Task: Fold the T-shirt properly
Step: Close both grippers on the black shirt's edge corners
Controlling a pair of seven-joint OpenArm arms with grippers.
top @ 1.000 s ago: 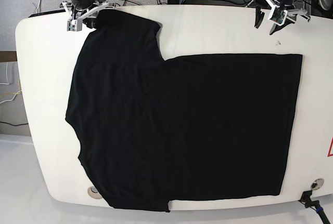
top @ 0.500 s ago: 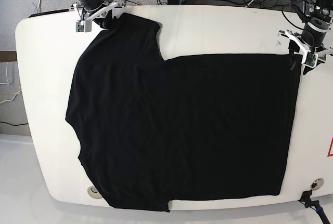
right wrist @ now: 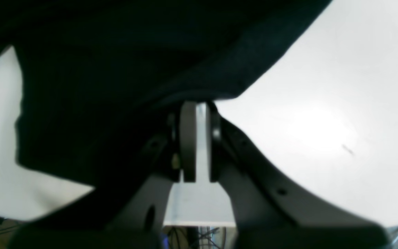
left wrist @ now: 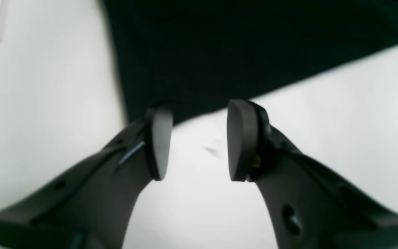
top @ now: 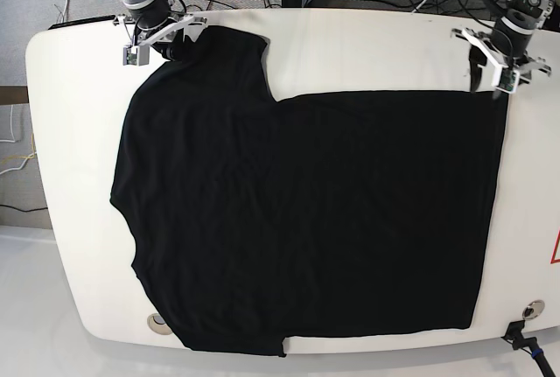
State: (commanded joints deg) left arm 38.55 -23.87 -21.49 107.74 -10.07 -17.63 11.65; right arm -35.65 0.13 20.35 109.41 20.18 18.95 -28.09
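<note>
Sleeve fold under way on black T-shirt (top: pixel 306 211): my right gripper (right wrist: pixel 200 103) pinches sleeve edge; left (left wrist: pixel 199 107), spread wide, should next grasp the hem corner.

No text, label, brand, number or sign can be read in any of the three views (the red lines at the edge of the counter (top: pixel 79 176) spell out nothing that I can read).

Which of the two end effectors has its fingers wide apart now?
The left end effector, near the T-shirt's corner; the right one's fingers are nearly together.
</note>
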